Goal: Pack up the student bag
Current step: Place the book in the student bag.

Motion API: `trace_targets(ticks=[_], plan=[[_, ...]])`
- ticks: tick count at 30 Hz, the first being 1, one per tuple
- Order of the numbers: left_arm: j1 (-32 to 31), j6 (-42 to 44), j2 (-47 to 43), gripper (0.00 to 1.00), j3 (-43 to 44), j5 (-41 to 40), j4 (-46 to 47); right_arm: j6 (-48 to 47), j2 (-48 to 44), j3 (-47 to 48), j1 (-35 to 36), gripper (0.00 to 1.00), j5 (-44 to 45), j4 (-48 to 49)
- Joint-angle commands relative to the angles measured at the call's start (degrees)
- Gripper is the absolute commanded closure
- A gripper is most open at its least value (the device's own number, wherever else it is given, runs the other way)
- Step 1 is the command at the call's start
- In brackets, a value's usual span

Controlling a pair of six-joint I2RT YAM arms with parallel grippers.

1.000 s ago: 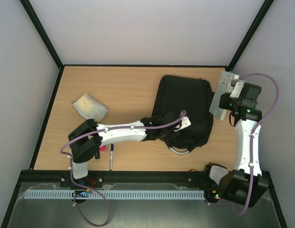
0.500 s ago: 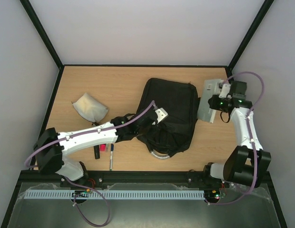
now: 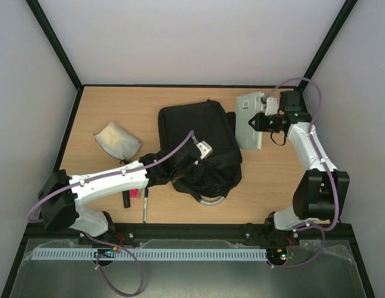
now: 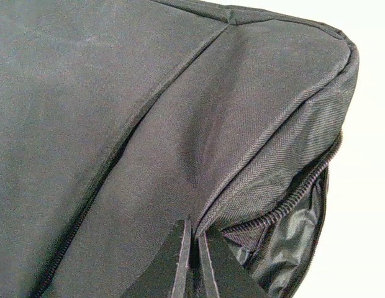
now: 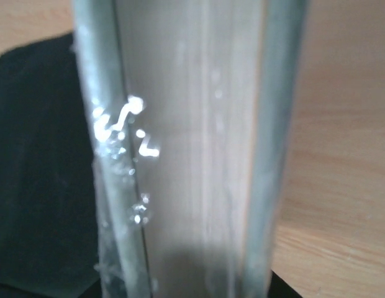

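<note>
The student bag (image 3: 195,139) is a large black fabric backpack lying flat mid-table, its grey looped handle (image 3: 211,198) toward the near edge. My left gripper (image 3: 192,171) is shut on the bag's fabric at its near side. In the left wrist view the fingertips (image 4: 182,248) pinch a seam fold of the bag (image 4: 149,112) beside the open zipper (image 4: 304,186). My right gripper (image 3: 262,121) is shut on a grey book (image 3: 247,121), held on edge just right of the bag. The book's page edge (image 5: 192,155) fills the right wrist view, with the bag (image 5: 37,174) to its left.
A grey-white pouch (image 3: 117,139) lies at the left of the table. A black marker (image 3: 126,200), a small pink item (image 3: 134,194) and a pen (image 3: 144,208) lie near the front edge under the left arm. Black frame rails border the table.
My left gripper has dragged the bag to the left and turned it. My right arm has carried the grey book left, from the right edge to beside the bag.
</note>
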Motion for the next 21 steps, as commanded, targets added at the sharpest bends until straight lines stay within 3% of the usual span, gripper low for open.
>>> trace_targets(ticks=[1, 5, 11, 21], plan=[[2.8, 0.0, 2.9, 0.97, 5.0, -1.1, 1.3, -0.5, -8.5, 7.6, -0.6, 0.99, -2.4, 0.3], [8.4, -2.4, 2.4, 0.98, 3.9, 2.5, 5.1, -3.4, -12.9, 11.9, -0.9, 0.99, -2.7, -9.4], [16.3, -8.4, 2.3, 0.97, 1.3, 11.7, 13.8, -13.3, -13.5, 14.6, -1.0, 0.99, -11.6, -27.6], [19.4, -10.3, 11.4, 0.97, 7.6, 11.7, 18.5, -25.1, -16.6, 5.4, -1.0, 0.99, -25.0, -36.8]])
